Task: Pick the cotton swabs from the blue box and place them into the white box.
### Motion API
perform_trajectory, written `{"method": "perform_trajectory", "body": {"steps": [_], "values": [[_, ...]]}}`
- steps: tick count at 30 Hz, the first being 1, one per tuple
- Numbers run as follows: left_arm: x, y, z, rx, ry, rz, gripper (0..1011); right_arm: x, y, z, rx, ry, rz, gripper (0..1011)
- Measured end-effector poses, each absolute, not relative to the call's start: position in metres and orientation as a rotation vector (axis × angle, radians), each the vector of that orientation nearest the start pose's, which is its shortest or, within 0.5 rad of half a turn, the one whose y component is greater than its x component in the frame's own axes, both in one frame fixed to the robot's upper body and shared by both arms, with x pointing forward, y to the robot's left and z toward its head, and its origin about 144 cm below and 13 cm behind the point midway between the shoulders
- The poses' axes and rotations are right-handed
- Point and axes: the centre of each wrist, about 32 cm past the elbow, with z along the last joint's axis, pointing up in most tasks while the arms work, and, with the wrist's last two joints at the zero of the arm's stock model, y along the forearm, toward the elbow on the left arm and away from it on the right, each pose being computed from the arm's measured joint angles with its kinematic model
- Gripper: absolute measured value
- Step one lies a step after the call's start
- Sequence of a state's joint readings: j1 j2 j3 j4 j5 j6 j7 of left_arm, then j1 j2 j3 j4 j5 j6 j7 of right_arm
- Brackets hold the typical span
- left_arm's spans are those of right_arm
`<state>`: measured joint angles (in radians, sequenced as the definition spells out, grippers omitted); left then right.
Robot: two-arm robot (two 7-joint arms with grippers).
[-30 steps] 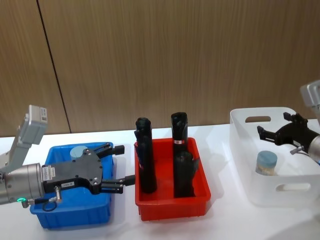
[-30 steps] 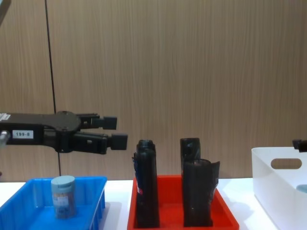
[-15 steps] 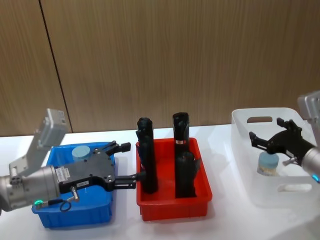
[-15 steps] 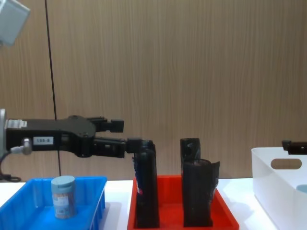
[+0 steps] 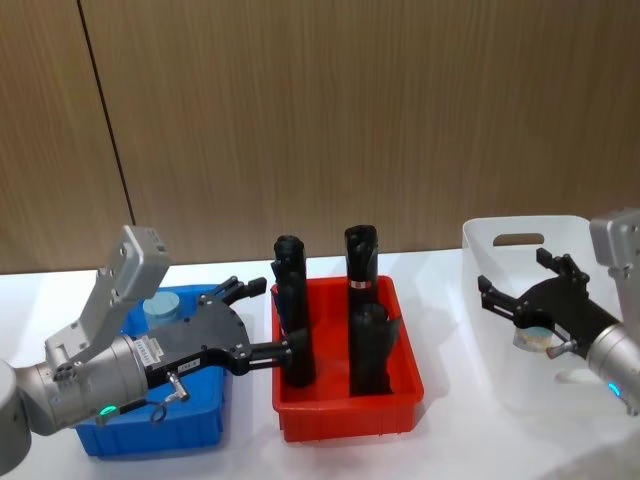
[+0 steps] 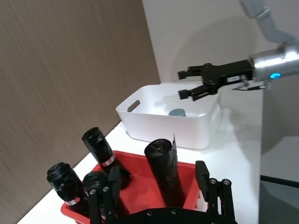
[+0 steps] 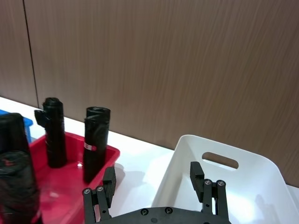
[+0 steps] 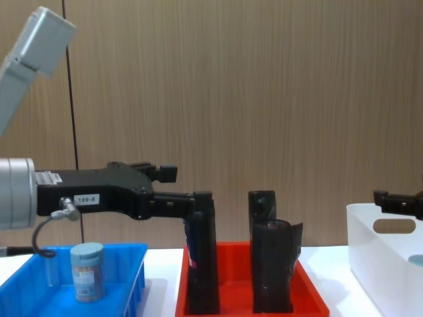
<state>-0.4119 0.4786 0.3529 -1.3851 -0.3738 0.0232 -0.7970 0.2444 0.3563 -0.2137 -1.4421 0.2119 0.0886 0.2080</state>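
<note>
One cotton swab jar (image 5: 160, 306) with a pale blue lid stands in the blue box (image 5: 110, 432), also seen from the side as a jar (image 8: 87, 271) in the box (image 8: 39, 294). My left gripper (image 5: 272, 318) is open and empty, reaching past the blue box, its lower finger against a black roll in the red tray. Another jar (image 6: 177, 113) sits in the white box (image 5: 520, 390). My right gripper (image 5: 513, 273) hangs open and empty above the white box's left side, partly hiding that jar (image 5: 530, 342).
The red tray (image 5: 345, 415) stands between the two boxes, holding several tall black rolls (image 5: 290, 320). A wooden wall runs close behind the white table (image 5: 450, 440). There is bare table in front of the boxes.
The left gripper swung right from over the blue box to the red tray's near roll, its wrist sinking slightly. The right gripper drifted left across the white box, staying open.
</note>
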Motion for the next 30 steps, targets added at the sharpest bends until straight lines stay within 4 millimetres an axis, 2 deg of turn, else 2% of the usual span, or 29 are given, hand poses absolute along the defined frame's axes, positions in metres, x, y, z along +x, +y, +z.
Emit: {"method": "perform_trajectory", "body": {"steps": [23, 30], "values": [[0.533, 0.255, 1.214, 0.134, -0.191, 0.772, 1004, 0.456, -0.243, 1.187, -0.003, -0.083, -1.226, 1002], [0.526, 0.244, 1.211, 0.125, -0.206, 0.834, 1004, 0.445, -0.237, 1.188, 0.024, -0.075, -1.229, 1002]]}}
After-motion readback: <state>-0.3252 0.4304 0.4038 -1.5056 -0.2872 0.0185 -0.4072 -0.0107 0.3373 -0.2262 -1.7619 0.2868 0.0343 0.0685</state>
